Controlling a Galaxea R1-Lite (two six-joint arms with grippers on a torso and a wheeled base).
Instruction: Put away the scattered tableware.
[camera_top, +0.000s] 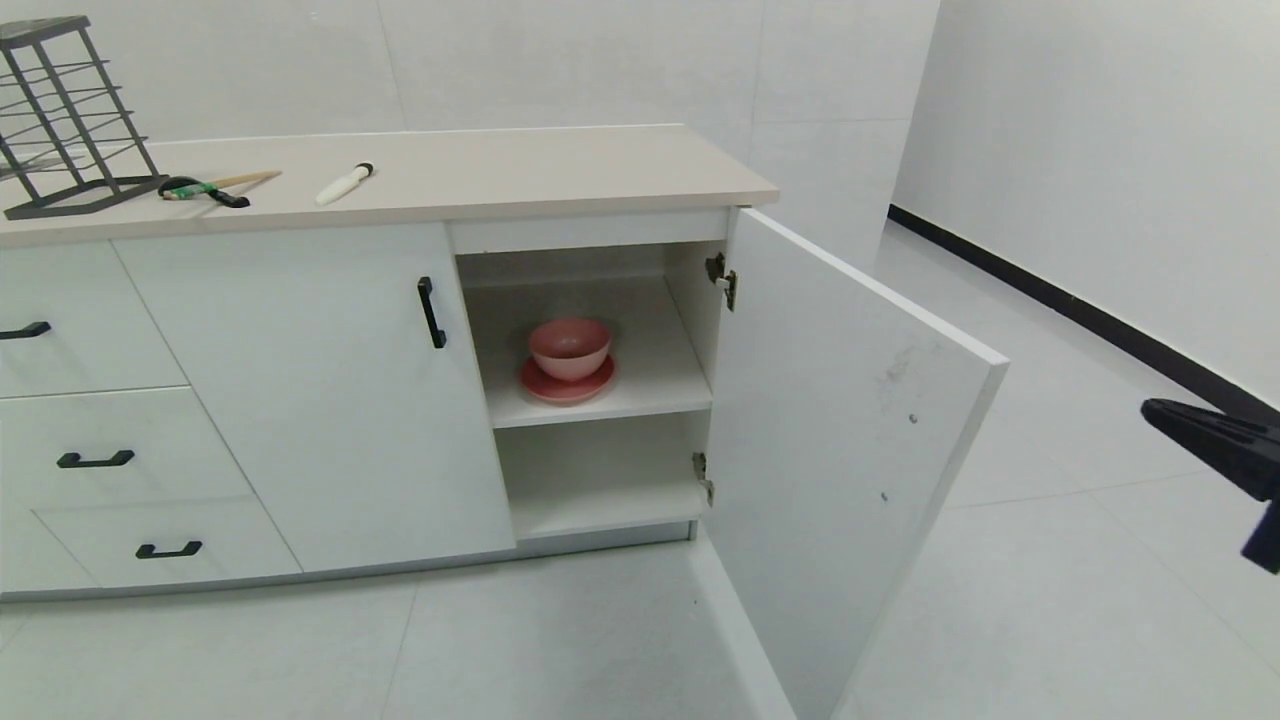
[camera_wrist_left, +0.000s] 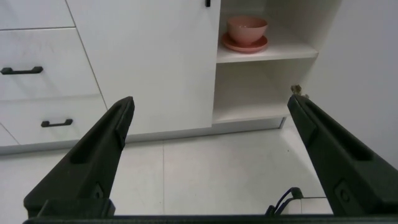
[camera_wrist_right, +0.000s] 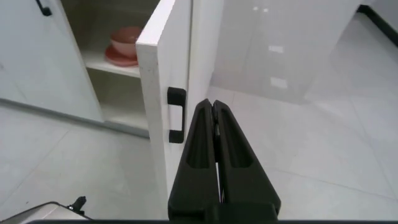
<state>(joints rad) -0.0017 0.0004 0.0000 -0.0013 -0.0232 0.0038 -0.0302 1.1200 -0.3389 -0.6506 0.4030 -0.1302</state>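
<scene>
Room: white walls, pale tiled floor (camera_top: 520, 640), and a white cabinet run under a beige countertop (camera_top: 520, 165).

Countertop holds one dark wire rack (camera_top: 70, 110), one white-handled tool (camera_top: 345, 183), and one wooden-handled tool (camera_top: 215, 187) with green and black at one end. I cannot tell what kind either tool is.

Cabinet: the cabinet door (camera_top: 850, 420) stands wide open. The upper shelf (camera_top: 655, 385) carries a pink bowl (camera_top: 569, 347) seated on a pink plate (camera_top: 566, 388).

Left gripper (camera_wrist_left: 210, 102): fingers spread wide with nothing between them. It sits low over the floor, facing the cabinet front, well apart from the shelf.

Right gripper (camera_wrist_right: 213, 109): fingers pressed together, holding nothing. It is on the door's outer side, just beside the black door handle (camera_wrist_right: 176, 115). I see no contact.

Key relation: the handle's long axis runs vertical, near the door's free edge, just ahead of my right fingertips. My right arm is much the nearer. I judge that the next step is shutting the door with a push on its outer face toward the cabinet.
</scene>
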